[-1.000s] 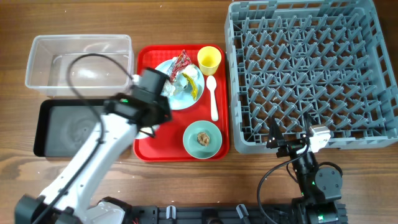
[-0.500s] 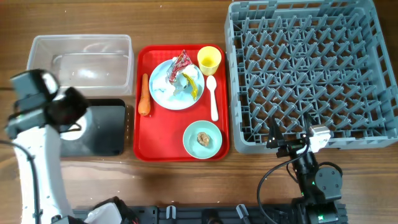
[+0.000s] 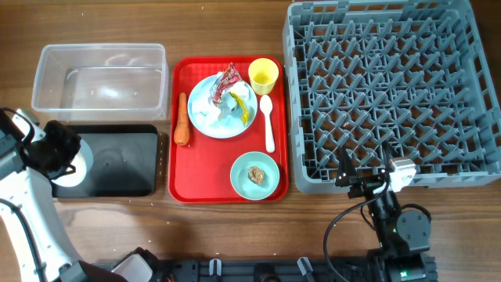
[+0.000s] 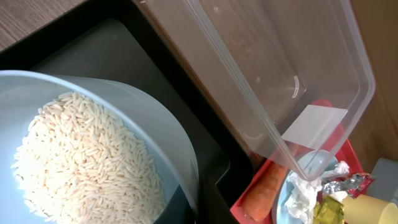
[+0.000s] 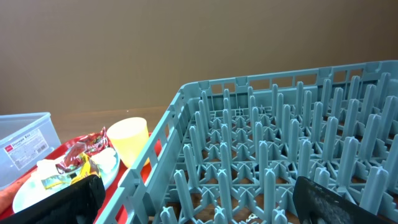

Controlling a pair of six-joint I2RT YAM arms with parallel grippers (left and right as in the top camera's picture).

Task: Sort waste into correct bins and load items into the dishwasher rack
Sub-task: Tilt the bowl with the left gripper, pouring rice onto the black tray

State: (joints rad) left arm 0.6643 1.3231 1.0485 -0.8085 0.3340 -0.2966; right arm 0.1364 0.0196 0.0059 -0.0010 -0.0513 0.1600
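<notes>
**A:** State of the left gripper (image 3: 61,149)?

**B:** Pressed together. Its fingertips show at the bottom of the wrist shot, and it seems to be pinching the light blue bowl (image 4: 134,118) at the rim. The bowl is tilted, with white rice (image 4: 81,155) heaped inside.

**A:** Where is that relative to the red tray (image 3: 178,186)?

**B:** Left of the red tray, over the far-left end of the black tray (image 3: 125,160). The clear tub (image 3: 99,59) is just behind the black tray, also left of the red tray. It has a white label (image 4: 314,124) on the wall nearest the red tray.

**A:** Right gripper (image 5: 199,198)?

**B:** Spread wide, one finger at each edge of its wrist view, gripping nothing. It's right of the red tray, at the near edge of the dishwasher rack (image 3: 391,86), facing across the pegs.

**A:** What's on the red tray?

**B:** The carrot (image 3: 182,129) lies along the left edge. The pale blue plate (image 3: 202,117) is centre-back, carrying the red-silver wrapper (image 3: 228,78), the yellow wrapper (image 3: 244,108) and the crumpled white paper (image 3: 223,113). The yellow cup (image 3: 264,75) stands upright in the back-right corner. The white spoon (image 3: 268,124) is just right of the plate, scoop end toward the cup. The pale green bowl (image 3: 268,186) is front-right with the brown lump (image 3: 255,174) in it.

**A:** And the rack against the tray?

**B:** It's right up against the red tray's right edge. I can't tell from overhead whether they touch.
</notes>
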